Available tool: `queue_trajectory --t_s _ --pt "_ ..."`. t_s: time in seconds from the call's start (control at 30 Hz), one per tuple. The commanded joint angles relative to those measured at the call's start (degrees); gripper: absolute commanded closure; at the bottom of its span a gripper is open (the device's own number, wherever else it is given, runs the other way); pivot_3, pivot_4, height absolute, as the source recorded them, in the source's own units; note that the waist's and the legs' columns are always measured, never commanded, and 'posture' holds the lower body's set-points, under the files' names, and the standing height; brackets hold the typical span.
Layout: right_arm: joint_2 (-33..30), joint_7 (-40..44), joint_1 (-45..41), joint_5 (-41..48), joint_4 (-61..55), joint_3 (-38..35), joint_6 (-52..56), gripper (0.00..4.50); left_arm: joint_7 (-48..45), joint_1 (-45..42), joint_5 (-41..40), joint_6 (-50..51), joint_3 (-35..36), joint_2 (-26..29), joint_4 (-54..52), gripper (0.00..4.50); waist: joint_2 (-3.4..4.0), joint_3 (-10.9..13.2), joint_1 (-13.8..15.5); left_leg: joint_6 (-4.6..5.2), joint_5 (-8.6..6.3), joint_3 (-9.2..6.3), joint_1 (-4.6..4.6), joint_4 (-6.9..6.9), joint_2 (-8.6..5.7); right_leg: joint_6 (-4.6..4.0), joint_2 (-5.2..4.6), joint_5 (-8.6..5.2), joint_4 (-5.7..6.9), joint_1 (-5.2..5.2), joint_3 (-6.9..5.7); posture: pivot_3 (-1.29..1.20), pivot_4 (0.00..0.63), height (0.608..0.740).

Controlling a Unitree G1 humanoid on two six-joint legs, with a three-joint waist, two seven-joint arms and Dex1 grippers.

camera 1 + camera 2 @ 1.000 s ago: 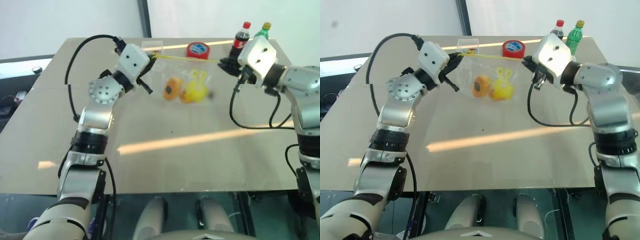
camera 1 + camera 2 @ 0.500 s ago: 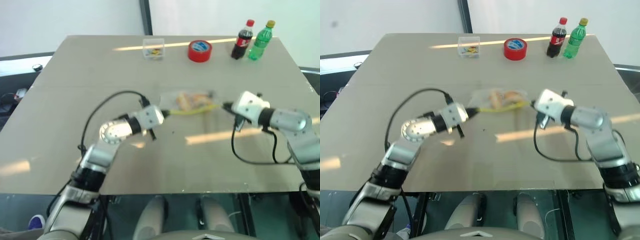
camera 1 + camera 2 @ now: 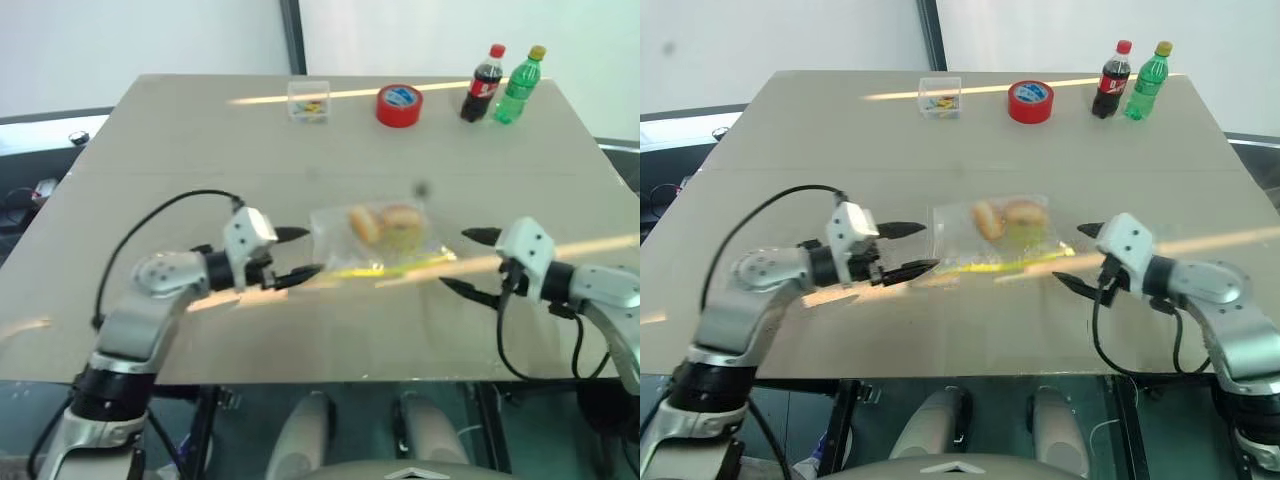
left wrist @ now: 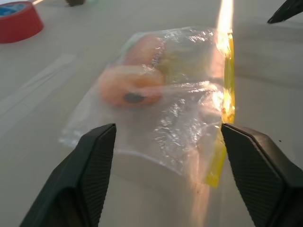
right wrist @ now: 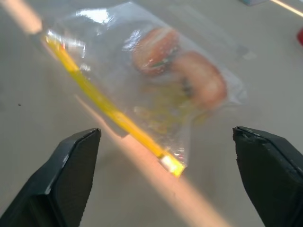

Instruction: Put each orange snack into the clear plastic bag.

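The task looks to be at its closing step: both orange snacks (image 3: 1005, 216) lie inside the clear plastic bag (image 3: 995, 240), which rests flat on the desk (image 3: 790, 130) between the 2 arms. In the left wrist view the 2 snacks (image 4: 135, 78) sit side by side, touching, toward the closed end of the bag (image 4: 165, 109), away from the yellow seal strip (image 4: 226, 94). The strip runs along the bag's near edge, facing the robot.

The left gripper (image 3: 902, 250) hovers just beside the bag's left edge, its 2 black fingers spread wide and holding nothing. The right gripper (image 3: 1076, 254) hangs near the bag's right corner, jaws even wider apart and empty. Neither one touches the bag. Both forearms reach in low over the desk from either side, each gripper pointing inward toward the bag and slightly down.

As a judgement, little is left to do: the next move calls for pulling both arms clear without snagging the crinkly film, or, if sealing is wanted, pinching the strip shut. I cannot tell whether the seal is already pressed closed.

At the far edge stand a red tape roll (image 3: 1029, 100), 2 bottles (image 3: 1126, 80) and a small clear box (image 3: 940, 96), well apart from the bag.
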Motion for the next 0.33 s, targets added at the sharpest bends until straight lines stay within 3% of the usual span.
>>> queue_trajectory --t_s 0.03,0.33 --pt "-2.38 1.6 2.68 4.76 -3.62 -7.37 1.82 0.0 -1.09 0.81 -4.57 3.2 5.66 2.41 -2.05 0.92 0.0 0.0 0.12 0.0 0.0 0.0 0.02 0.0 0.0 0.0 0.0 0.0 -0.02 0.04 0.0 0.0 0.15 0.74" --pt "-3.42 -0.93 6.93 8.33 -6.07 -12.61 3.85 0.0 -1.29 3.98 -8.53 7.71 10.11 5.78 -4.07 0.92 0.01 0.0 0.11 0.03 -0.03 -0.06 0.25 -0.03 0.04 0.0 0.0 0.0 -0.25 0.4 -0.11 0.0 0.15 0.74"
